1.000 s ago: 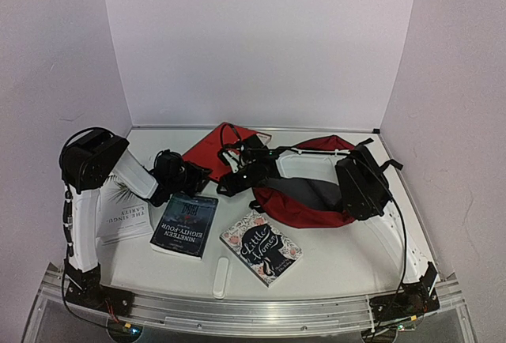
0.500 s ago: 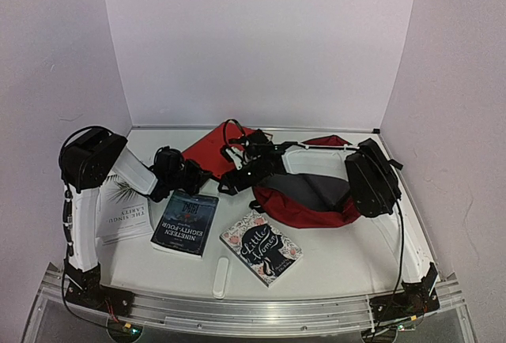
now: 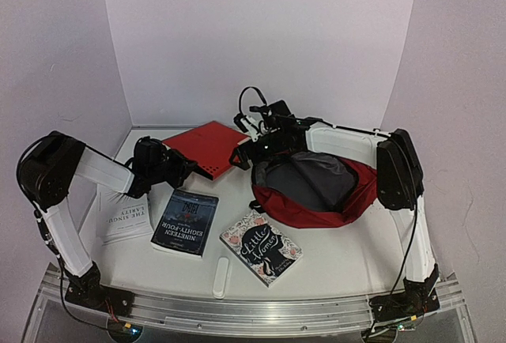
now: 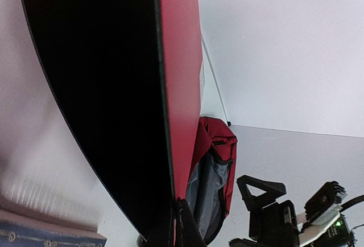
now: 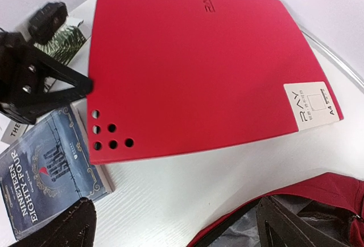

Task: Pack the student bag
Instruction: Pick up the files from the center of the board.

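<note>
The student bag (image 3: 316,193) lies right of centre, its mouth open and its grey lining showing. It also shows in the left wrist view (image 4: 219,161) and the right wrist view (image 5: 324,198). My left gripper (image 3: 170,167) is shut on the near left corner of a flat red folder (image 3: 207,147), by its punched holes, and holds it tilted off the table. The folder's edge (image 4: 179,87) runs between my left gripper's (image 4: 175,224) jaws. My right gripper (image 3: 254,153) is open at the bag's left rim. Its jaws (image 5: 176,227) stand wide apart, one finger (image 5: 296,224) over the lining.
Three books lie in front: a white one (image 3: 124,215) at the left, Nineteen Eighty-Four (image 3: 184,223) beside it and Little Women (image 3: 261,246) near the middle. A small white stick-shaped object (image 3: 221,277) lies near the front edge. Walls close the back and sides.
The left arm has swung left and raised the red folder clear of the bag. The right arm has lifted toward the back, and the bag's mouth now gapes wider.
</note>
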Robot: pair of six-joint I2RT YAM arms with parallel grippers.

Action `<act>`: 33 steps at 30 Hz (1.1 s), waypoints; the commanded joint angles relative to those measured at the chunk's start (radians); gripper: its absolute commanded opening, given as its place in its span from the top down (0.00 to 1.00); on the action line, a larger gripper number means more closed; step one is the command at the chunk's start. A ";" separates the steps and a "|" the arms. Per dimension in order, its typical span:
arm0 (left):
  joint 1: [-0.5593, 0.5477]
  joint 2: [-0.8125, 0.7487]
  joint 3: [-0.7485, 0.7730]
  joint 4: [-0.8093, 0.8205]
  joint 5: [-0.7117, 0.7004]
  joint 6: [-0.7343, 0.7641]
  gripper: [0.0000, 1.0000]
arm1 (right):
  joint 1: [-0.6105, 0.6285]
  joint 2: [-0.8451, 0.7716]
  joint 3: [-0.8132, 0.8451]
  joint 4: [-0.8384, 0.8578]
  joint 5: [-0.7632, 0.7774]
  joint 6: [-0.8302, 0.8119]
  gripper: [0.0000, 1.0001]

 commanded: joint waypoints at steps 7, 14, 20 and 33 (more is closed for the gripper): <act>-0.049 -0.391 -0.152 -0.322 -0.045 0.013 1.00 | 0.011 -0.039 -0.006 -0.056 -0.002 -0.068 0.02; -0.073 -0.575 -0.308 -0.451 -0.091 -0.018 1.00 | 0.011 0.097 0.129 -0.054 0.012 0.021 0.04; -0.076 -0.676 -0.386 -0.528 -0.131 -0.044 0.87 | 0.011 0.224 0.242 -0.054 0.027 0.064 0.07; -0.085 -0.691 -0.506 -0.427 -0.132 -0.080 0.49 | 0.014 0.287 0.165 0.000 0.048 0.053 0.22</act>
